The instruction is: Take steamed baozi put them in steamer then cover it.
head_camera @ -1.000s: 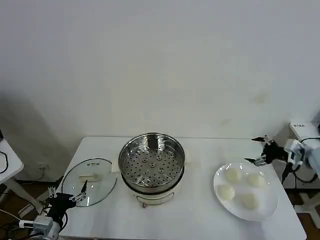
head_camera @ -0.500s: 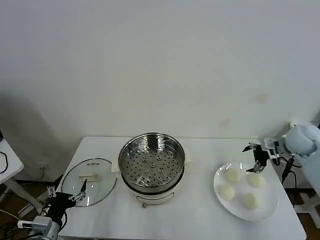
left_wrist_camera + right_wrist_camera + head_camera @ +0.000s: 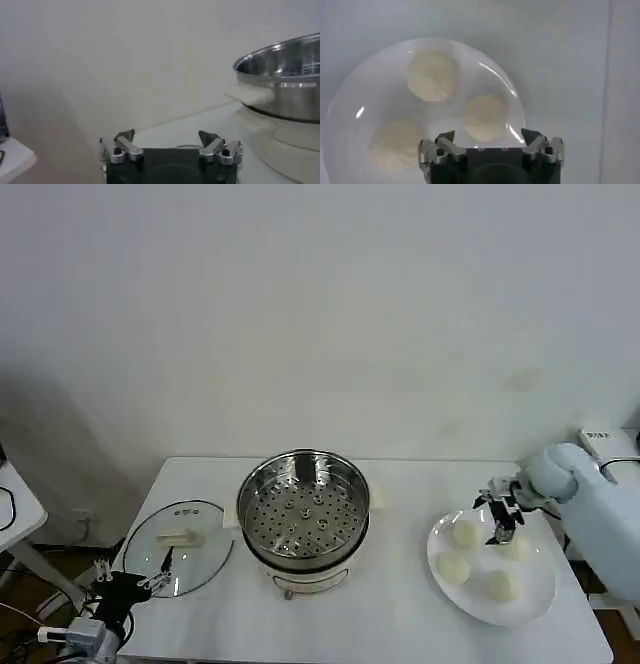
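The steamer (image 3: 303, 514) stands mid-table with its perforated tray bare, and it shows too in the left wrist view (image 3: 285, 75). The cover (image 3: 180, 534) lies flat on the table to its left. Several steamed baozi rest on a white plate (image 3: 540, 602) at the right: two far ones (image 3: 463, 534) (image 3: 515, 546) and two near ones (image 3: 453, 569) (image 3: 498, 586). My right gripper (image 3: 497, 512) hangs open above the plate's far part, between the two far buns. From the right wrist, its open gripper (image 3: 488, 136) is over one baozi (image 3: 485, 118). My left gripper (image 3: 130, 579) waits open by the table's front-left corner.
The plate (image 3: 370, 90) takes up the table's right end, near the right and front edges. A small white side table (image 3: 15, 514) stands at the far left, beyond the table. Bare tabletop lies between steamer and plate.
My right arm has come down toward the plate, and its gripper has turned to point down. The left arm has barely moved.
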`<state>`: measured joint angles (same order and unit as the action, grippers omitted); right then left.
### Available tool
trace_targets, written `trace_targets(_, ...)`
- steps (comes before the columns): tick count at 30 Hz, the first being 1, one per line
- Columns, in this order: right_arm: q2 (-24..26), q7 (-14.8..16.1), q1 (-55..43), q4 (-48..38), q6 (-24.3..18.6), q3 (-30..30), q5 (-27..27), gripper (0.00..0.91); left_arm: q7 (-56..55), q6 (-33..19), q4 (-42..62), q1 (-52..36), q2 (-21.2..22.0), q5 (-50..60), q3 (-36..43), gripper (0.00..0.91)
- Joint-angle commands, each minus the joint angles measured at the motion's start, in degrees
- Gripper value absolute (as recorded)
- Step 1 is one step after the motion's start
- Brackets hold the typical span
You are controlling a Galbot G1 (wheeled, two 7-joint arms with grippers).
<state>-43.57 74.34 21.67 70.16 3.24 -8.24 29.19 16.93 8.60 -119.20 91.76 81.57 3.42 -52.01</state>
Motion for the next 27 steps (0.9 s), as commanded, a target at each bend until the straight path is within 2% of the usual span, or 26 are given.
trace_targets(1,-2.2,0.2,-0.7,-3.0,-0.5,-1.4,2.1,0.907,0.0,-0.1,0.0,0.0,0.0,0.1,0.0,0.907)
trace_targets(12,-4.6,-1.2,-0.7,-6.4,-0.9,-1.3,3.7,0.907,-0.3,-0.1,0.8,-0.2,0.0,0.2,0.0,0.907)
trace_targets(27,-4.7,-1.5,-1.1,-7.4,-0.8,-1.4,3.9,0.907,-0.2,-0.1,1.0,-0.4,0.1,0.4,0.3,0.907)
